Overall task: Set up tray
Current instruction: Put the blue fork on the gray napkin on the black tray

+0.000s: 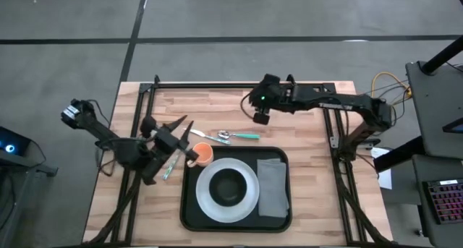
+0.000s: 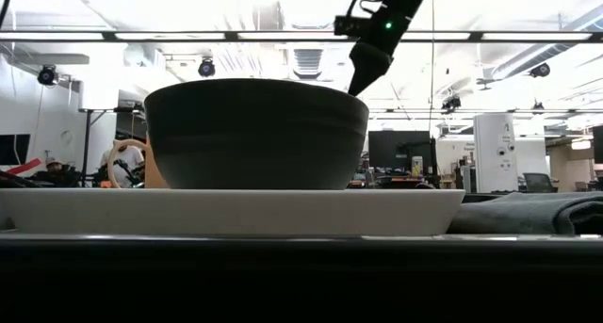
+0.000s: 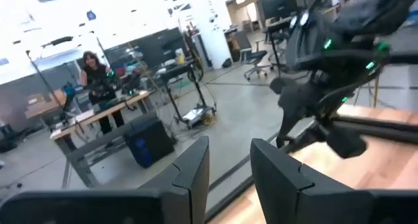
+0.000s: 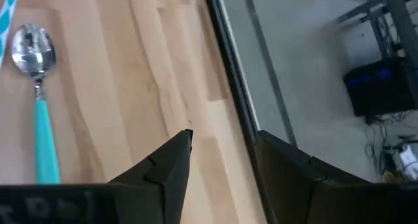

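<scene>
Tray [image 1: 189,217] crowded: plate [image 1: 208,199], bowl [image 1: 228,186], napkin [image 1: 273,186]; cup [image 1: 203,155] at corner; bare wood beside.

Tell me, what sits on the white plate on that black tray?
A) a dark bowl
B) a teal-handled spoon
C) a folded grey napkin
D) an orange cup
A: the high view shows a dark bowl in the middle of the white plate on the tray, and the low view shows it standing on the plate; the cup, spoon and napkin all lie off the plate.
</scene>
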{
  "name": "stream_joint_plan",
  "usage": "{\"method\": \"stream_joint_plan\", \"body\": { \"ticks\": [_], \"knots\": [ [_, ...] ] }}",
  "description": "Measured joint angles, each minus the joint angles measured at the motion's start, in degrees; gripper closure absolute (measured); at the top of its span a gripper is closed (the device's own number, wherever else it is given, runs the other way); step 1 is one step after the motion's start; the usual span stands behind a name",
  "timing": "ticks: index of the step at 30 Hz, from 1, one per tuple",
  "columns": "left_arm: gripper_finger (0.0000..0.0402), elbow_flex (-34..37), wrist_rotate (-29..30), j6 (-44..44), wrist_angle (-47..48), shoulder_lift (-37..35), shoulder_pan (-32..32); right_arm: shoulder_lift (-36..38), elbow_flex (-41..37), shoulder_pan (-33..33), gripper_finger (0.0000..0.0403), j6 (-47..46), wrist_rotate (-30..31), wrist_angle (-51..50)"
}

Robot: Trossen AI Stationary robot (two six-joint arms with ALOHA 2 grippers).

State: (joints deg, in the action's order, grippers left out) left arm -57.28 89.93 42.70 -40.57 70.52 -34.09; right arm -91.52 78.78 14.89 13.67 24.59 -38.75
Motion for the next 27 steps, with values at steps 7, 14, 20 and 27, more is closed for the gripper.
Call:
{"method": "stream_joint_plan", "body": {
  "ticks": [7,14,20,27],
  "knots": [
    [0.0308,-1.6,0.1,4.5,11.5,3.9,-4.6,5.1,0.0,0.4,0.0241,-2.0,-0.7,-4.2],
    [0.0308,6.8,-6.7,-6.0,12.1,-1.4,-14.3,7.6,0.0,0.4,0.0241,-3.2,-2.4,-6.8],
    [0.0308,15.3,-41.5,-21.1,12.2,-11.7,-13.8,7.8,-0.1,0.4,0.0241,-3.2,-2.7,-7.3],
    [0.0308,15.3,-45.0,-55.4,49.6,-20.2,-5.7,7.8,-0.1,0.4,0.0241,-3.8,-2.7,-8.0]
  ]
}}
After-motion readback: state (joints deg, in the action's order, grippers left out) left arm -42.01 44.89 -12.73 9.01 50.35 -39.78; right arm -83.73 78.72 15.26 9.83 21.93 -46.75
